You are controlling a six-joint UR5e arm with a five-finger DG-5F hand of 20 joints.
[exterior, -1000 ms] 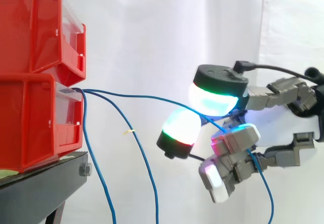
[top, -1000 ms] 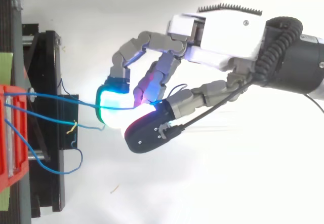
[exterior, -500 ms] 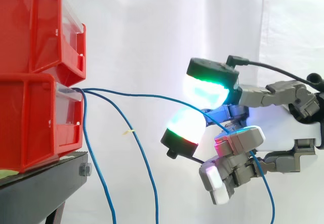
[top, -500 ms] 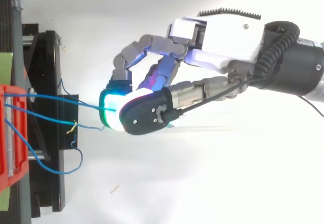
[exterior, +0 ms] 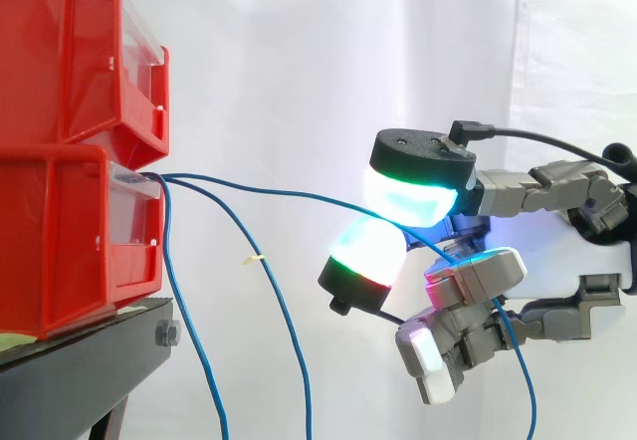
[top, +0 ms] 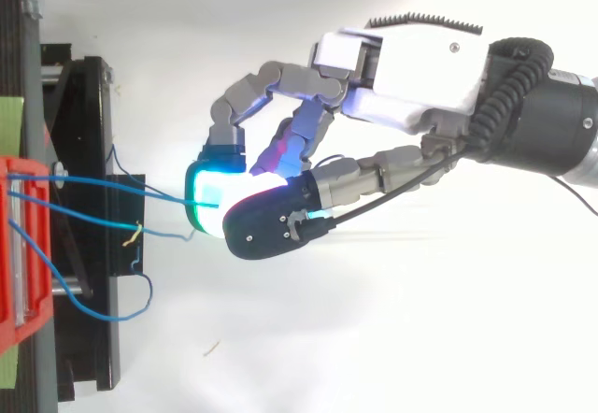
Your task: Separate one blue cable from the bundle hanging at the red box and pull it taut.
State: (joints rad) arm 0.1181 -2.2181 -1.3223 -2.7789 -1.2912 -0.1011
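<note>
Cable (exterior: 289, 192), thin and blue, leaves the lower of two glossy red plastic bins (exterior: 70, 221) at the left of the frame. It runs in a shallow curve to mid-frame, where the hand (exterior: 478, 286) pinches it between two rounded glowing fingertips (exterior: 413, 196), its other fingers curled below. The side view shows the cable's free end dropping at lower right. From above it looks nearly straight. Slack blue cables (exterior: 282, 313), one with a small yellow tag (exterior: 256, 259), hang beside the black stand (exterior: 80, 360).
</note>
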